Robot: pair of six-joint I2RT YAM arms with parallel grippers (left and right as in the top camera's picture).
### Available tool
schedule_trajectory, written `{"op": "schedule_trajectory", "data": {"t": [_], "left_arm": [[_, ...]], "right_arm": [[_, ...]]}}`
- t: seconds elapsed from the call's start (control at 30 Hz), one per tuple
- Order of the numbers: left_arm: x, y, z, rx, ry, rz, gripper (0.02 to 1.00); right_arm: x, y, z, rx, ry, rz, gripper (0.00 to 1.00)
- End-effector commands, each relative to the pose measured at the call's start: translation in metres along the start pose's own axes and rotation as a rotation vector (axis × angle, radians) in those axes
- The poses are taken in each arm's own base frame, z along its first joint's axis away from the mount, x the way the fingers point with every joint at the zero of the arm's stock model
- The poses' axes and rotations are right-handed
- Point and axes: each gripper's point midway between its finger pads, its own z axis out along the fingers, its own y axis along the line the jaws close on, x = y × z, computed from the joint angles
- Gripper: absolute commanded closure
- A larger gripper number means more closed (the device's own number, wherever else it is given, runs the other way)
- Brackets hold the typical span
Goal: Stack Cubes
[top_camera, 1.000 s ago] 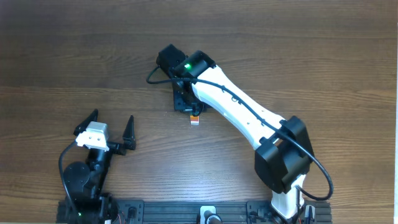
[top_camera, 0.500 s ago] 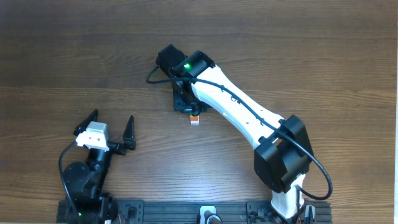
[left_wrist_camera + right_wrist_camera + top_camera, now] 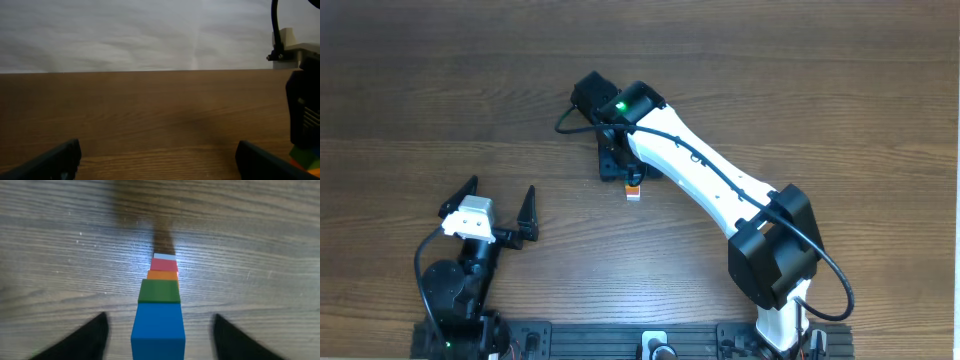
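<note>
Five cubes (image 3: 159,292) stand in one stack on the worktop (image 3: 60,255), blue on top. The right end effector (image 3: 159,332) straddles it, fingers apart, touching nothing. The left end effector (image 3: 490,205) sits spread, well apart. Stacking looks done; only backing away seems left.

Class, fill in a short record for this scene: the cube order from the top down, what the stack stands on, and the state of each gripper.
stack order, top down: blue cube, green cube, orange cube, red cube, white cube
stands on: table
right gripper: open, fingers either side of the blue cube, not touching
left gripper: open, holding nothing, apart from the stack
</note>
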Motion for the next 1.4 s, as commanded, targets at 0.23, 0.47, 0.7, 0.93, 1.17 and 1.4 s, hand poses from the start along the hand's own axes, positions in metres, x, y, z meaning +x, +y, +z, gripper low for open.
{"op": "schedule_trajectory", "data": {"t": [0.23, 0.47, 0.7, 0.93, 1.17, 1.4], "left_arm": [[0.001, 0.003, 0.0, -0.012, -0.003, 0.015, 0.018], [0.001, 0.003, 0.0, -0.013, -0.003, 0.015, 0.02], [0.001, 0.003, 0.0, -0.013, -0.003, 0.015, 0.02], [0.001, 0.003, 0.0, -0.013, -0.003, 0.015, 0.02], [0.001, 0.003, 0.0, -0.013, -0.003, 0.015, 0.018], [0.001, 0.003, 0.0, -0.013, -0.003, 0.015, 0.018]], "right_arm": [[-0.03, -0.008, -0.002, -0.013, -0.077, -0.01, 0.009], [-0.068, -0.066, -0.023, 0.009, -0.14, 0.042, 0.007], [-0.083, -0.186, -0.051, 0.096, -0.155, 0.191, 0.009], [-0.061, -0.255, -0.076, 0.14, -0.252, 0.256, 0.009], [-0.017, -0.252, -0.097, 0.107, -0.518, 0.205, 0.009], [0.025, -0.241, -0.104, 0.032, -0.82, 0.184, 0.009]]}}
